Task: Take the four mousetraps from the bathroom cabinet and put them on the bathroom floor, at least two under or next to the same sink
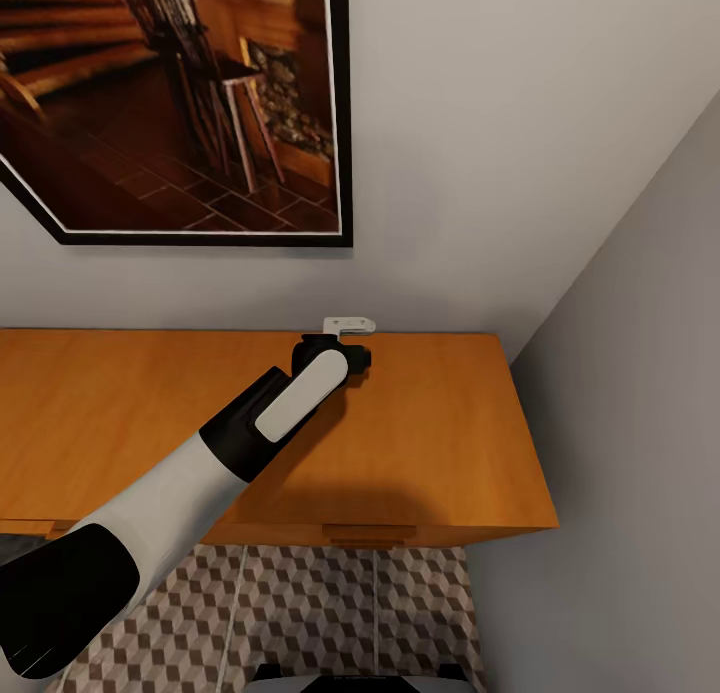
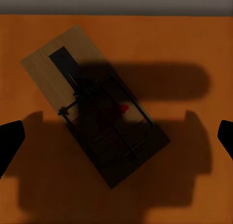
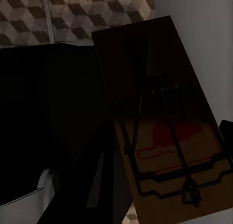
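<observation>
Mousetrap (image 2: 94, 105) — diagonal on cabinet top (image 2: 170, 44)

Counted: two flat tan wooden mousetraps with black wire springs and red spots, one (image 2: 94, 107) lying askew on the cabinet top in the left wrist view, one (image 3: 165, 132) close before the lens in the right wrist view, its red mark toward 4 o'clock. One wide orange-brown wooden cabinet (image 1: 430, 443). One dark-framed picture of a wooden interior (image 1: 180, 103) at 11 o'clock in the head view. One white-and-black robot arm (image 1: 200, 463). One small white part at the arm's end. One cube-patterned tiled floor (image 1: 330, 613) at 6 o'clock.
</observation>
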### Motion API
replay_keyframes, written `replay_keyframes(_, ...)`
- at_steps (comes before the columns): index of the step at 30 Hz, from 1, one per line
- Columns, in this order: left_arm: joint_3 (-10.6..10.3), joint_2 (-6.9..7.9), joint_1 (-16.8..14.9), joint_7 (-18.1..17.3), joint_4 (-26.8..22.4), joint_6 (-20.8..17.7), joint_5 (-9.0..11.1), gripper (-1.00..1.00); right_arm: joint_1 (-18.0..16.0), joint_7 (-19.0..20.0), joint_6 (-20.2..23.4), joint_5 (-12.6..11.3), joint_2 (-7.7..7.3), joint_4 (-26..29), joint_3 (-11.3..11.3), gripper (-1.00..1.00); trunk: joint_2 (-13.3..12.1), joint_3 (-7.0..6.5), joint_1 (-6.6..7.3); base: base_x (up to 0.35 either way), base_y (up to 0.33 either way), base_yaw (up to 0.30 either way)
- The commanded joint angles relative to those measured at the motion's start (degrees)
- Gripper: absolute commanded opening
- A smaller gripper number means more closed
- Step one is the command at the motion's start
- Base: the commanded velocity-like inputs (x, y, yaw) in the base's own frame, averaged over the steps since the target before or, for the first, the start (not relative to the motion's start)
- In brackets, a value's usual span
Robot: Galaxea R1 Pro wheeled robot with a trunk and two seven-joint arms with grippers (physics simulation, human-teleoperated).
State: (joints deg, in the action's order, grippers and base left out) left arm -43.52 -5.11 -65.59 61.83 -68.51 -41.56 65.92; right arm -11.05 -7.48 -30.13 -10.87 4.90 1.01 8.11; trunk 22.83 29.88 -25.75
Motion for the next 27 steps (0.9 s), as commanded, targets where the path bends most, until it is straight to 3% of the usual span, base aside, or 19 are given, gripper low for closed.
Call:
replay_keyframes(1, -0.07, 0.01, -0.05, 0.49, -0.04, -0.18, 0.4, 1.0, -0.03, -0.16, -0.2, -0.55, 0.02, -0.04, 0.51, -1.0, 0.09, 0.08, -0.03, 0.003, 0.0, 0.0)
replay_keyframes(27, -0.12, 0.58, -0.06, 0.49, 0.01, -0.13, 0.4, 1.0, -0.03, -0.16, -0.2, -0.55, 0.02, -0.04, 0.51, -1.0, 0.09, 0.09, -0.03, 0.0, 0.0, 0.0)
